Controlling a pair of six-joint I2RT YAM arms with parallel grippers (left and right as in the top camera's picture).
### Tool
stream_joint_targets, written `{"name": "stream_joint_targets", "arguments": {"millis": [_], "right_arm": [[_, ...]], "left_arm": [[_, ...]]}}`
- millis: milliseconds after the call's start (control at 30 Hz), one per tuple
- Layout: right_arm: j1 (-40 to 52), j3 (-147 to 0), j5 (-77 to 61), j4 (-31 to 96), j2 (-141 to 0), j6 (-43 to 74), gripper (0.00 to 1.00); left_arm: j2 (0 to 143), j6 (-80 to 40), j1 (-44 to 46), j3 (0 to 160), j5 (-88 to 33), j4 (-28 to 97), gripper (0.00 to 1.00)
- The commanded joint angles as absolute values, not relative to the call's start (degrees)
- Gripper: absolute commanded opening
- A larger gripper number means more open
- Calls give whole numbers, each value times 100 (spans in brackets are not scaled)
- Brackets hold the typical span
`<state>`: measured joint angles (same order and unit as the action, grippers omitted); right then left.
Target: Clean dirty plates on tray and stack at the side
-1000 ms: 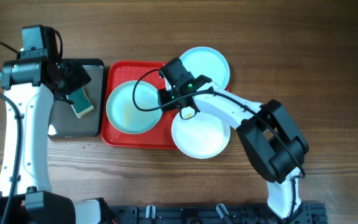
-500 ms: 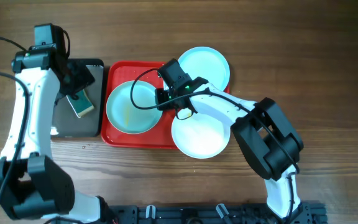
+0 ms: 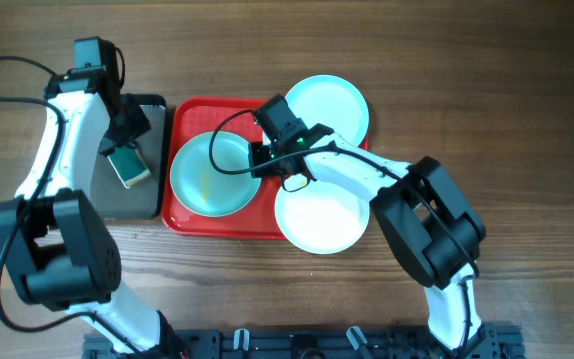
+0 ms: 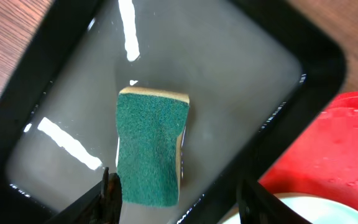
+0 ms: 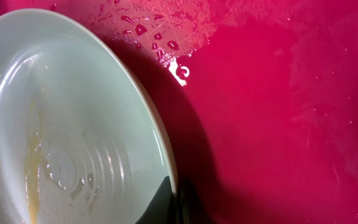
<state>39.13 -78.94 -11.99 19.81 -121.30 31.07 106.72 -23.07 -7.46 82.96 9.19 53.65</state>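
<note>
My right end effector (image 5: 174, 200) is clenched on the rim of the dirty plate (image 3: 207, 175), which lies yellow-smeared in the red tray (image 3: 180, 221); my left end effector (image 4: 180, 204) hangs released over the green sponge (image 4: 151, 146) in the black tray (image 3: 118, 204), not gripping it; the upper plate (image 3: 332, 100) looks clean, the lower plate (image 3: 317, 221) has a yellow smear, and they sit apart at the tray's right end, unstacked; I judge that scrubbing and stacking remain.

1. Wooden table (image 3: 526, 80): mid-brown, grain running left-right, fills overhead view.
2. Black rail (image 3: 307, 342) w/ small fittings along bottom edge of overhead view.
3. Light: bright, even; white glare streaks on wet black tray (image 4: 241, 81).
</note>
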Motion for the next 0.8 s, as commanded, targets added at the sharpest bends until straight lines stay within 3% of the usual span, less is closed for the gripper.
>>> {"name": "stream_joint_targets", "arguments": {"millis": [0,100,200,400,467,767], "right_arm": [[3942,-7902,-1208,2014,-12317,3166,4],[3942,-7902,-1205,2003,-12317,3166,4],[3942,-7902,-1205,1992,-12317,3164,4],[3942,-7902,-1205,1986,-12317,3164,4],[3942,-7902,-1205,1990,-12317,3159,4],[3942,-7902,-1205,1973,-12317,3148,4]], "left_arm": [[10989,-2375,-797,8346,1013,5356,53],[11083,-2451,-862,8346,991,5419,53],[11091,-2449,-904,8346,989,5509,45],[11102,-2449,-926,8256,856,5690,44],[11102,-2449,-928,8108,845,5579,41],[11102,-2447,-928,7456,847,4729,42]]}}
